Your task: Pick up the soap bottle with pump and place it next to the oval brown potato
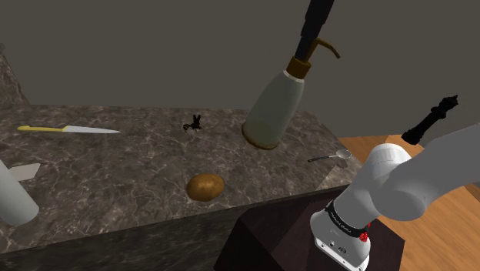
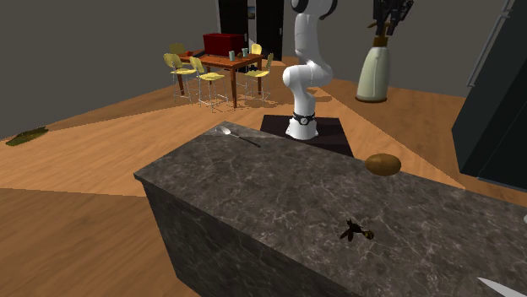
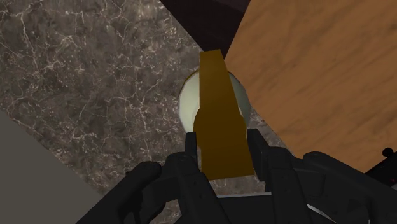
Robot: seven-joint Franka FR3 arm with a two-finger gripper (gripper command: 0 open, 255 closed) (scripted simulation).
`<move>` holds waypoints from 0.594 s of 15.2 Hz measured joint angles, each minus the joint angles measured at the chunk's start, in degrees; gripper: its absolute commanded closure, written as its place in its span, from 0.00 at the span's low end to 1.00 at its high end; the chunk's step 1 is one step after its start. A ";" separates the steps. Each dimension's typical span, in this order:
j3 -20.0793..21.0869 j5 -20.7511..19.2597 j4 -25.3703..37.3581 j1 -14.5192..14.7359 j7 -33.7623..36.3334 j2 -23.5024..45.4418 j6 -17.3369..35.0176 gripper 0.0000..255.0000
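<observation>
**Grasp.** The fingers [image 3: 256, 153] are clenched on the brown pump [image 3: 219, 114] of the soap bottle [image 1: 277, 104], one on each side of it. The gripper [image 3: 222, 143] carries the bottle by that part alone. The pale body [image 3: 189, 102] hangs directly beneath the fingers, clear of the table [image 1: 115, 169], and leans in the shoulder view.

**Step in hand.** Judged as the carry: the bottle is up and not yet set down.

**Next move.** The potato [image 1: 205, 186] lies on the table well below the fingers, off toward the shoulder view's left and near the table's front edge. The move calls for carrying the bottle across and down. The base should be brought level, stood just beside the potato without nudging it, and only then released. A bottle held by the pump alone may swing or slip, so a slow descent is advised.

**Surroundings.**
- A spoon [image 1: 332, 156] lies low beneath the fingers, by the table's end.
- A small black figure [image 1: 193, 124] stands farther out.
- A knife [image 1: 69, 129] and a white cylinder [image 1: 11, 200] are farthest off.

None of these lies between the bottle and the potato, so the way looks open.
</observation>
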 measured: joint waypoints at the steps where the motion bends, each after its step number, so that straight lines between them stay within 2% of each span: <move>1: -0.02 0.09 -1.36 0.05 -0.05 -0.53 0.84 1.00; 9: -0.05 0.64 -10.49 0.39 -0.41 -3.69 6.86 1.00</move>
